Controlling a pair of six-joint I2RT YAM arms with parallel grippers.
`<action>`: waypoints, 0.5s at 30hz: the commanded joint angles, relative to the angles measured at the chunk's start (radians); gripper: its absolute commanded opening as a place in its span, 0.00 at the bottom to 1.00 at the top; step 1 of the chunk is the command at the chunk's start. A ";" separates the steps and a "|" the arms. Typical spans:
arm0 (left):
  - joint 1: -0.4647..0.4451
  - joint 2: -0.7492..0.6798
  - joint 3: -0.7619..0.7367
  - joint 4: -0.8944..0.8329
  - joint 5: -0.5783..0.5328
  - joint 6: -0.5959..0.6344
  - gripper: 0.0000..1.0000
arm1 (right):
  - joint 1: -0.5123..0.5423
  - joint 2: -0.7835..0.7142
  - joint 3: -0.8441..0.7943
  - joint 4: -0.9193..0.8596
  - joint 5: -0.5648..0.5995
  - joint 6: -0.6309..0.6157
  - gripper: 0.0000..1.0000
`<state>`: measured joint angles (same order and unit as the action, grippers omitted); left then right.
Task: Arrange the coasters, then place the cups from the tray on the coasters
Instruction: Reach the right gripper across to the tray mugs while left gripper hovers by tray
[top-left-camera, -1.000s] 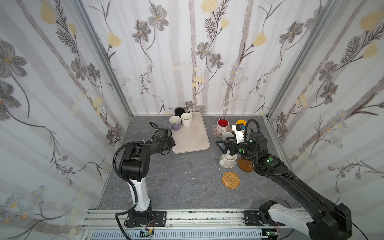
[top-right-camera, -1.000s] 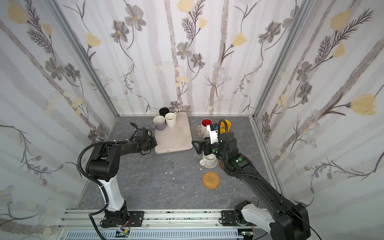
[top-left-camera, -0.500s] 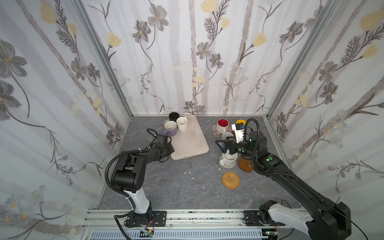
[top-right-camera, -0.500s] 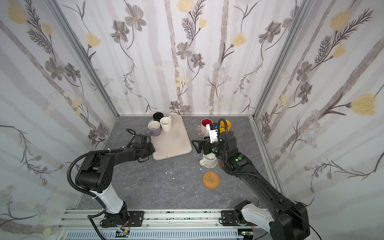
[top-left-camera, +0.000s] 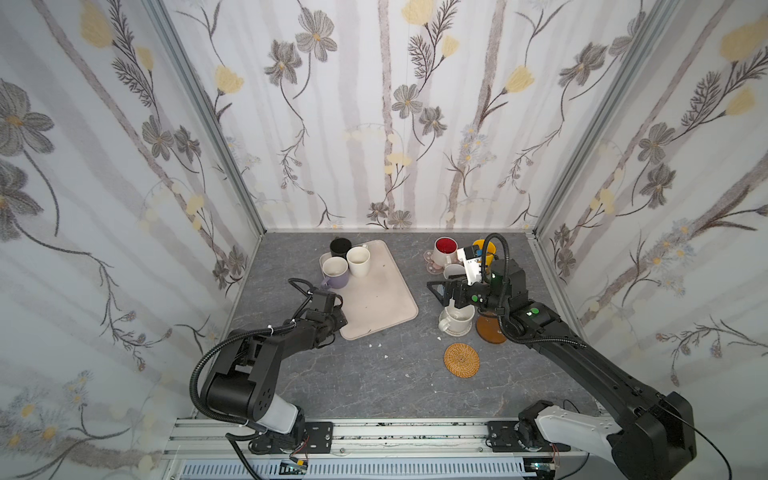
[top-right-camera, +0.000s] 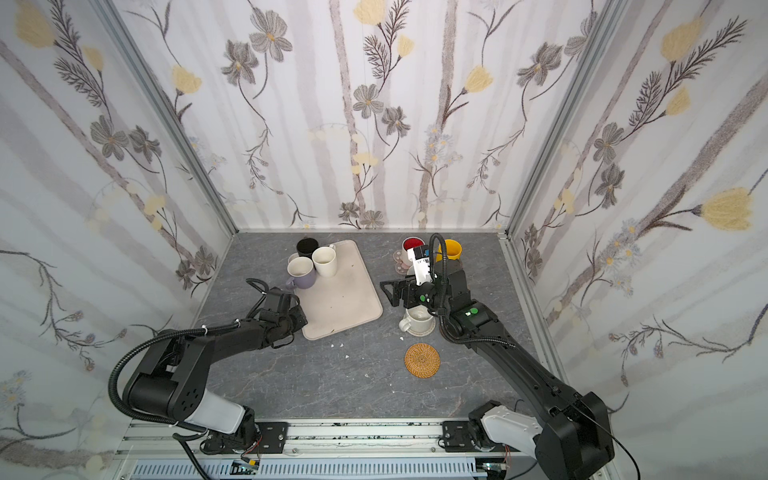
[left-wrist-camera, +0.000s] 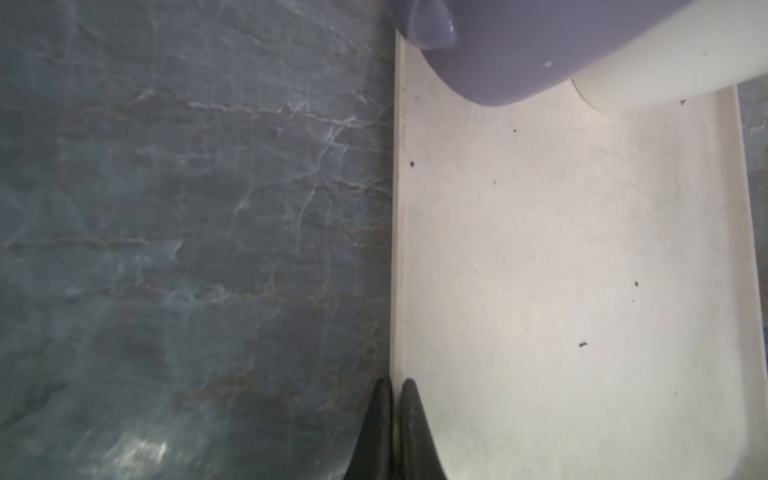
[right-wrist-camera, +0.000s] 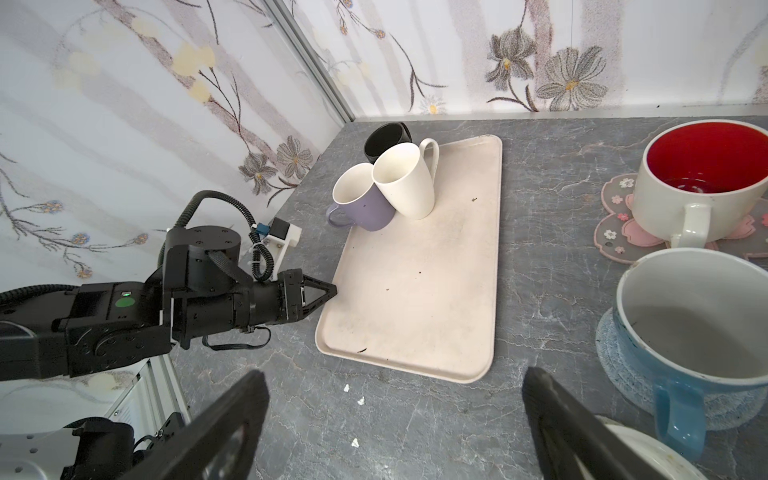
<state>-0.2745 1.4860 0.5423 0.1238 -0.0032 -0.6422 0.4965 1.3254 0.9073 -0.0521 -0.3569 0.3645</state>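
Observation:
My left gripper (top-left-camera: 340, 311) (left-wrist-camera: 395, 382) is shut on the left rim of the beige tray (top-left-camera: 374, 291) (right-wrist-camera: 415, 291). At the tray's far end stand the lavender cup (top-left-camera: 334, 272), the plain cream cup (top-left-camera: 358, 261) and the black cup (top-left-camera: 340, 247). My right gripper (top-left-camera: 436, 293) (right-wrist-camera: 395, 374) hovers open and empty over the speckled cream cup (top-left-camera: 456, 322). The red-lined white cup (right-wrist-camera: 702, 178) sits on the pink-flower coaster (right-wrist-camera: 615, 224). The pale blue cup (right-wrist-camera: 698, 324) sits on the grey-blue woven coaster (right-wrist-camera: 623, 374). The yellow cup (top-left-camera: 486, 249) stands at the back right.
A tan rattan coaster (top-left-camera: 461, 359) lies bare in front of the speckled cup, and a brown disc (top-left-camera: 490, 330) shows under my right arm. Small white crumbs (top-left-camera: 376, 345) dot the grey table near the tray's front corner. Walls close in on three sides.
My left arm has pulled back toward its base, dragging and turning the tray with its cups toward the near left. The right arm has shifted slightly to the left.

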 joint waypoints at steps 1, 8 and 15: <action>-0.018 -0.066 -0.053 0.006 -0.009 -0.033 0.00 | 0.006 0.023 0.023 -0.007 -0.003 -0.013 0.96; -0.098 -0.191 -0.167 0.014 -0.025 -0.091 0.00 | 0.042 0.107 0.103 -0.036 0.029 -0.017 0.96; -0.167 -0.279 -0.256 0.016 -0.064 -0.153 0.00 | 0.084 0.216 0.195 -0.046 0.082 -0.007 0.97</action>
<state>-0.4297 1.2293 0.3061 0.1562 -0.0746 -0.7631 0.5728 1.5150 1.0779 -0.1009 -0.3042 0.3576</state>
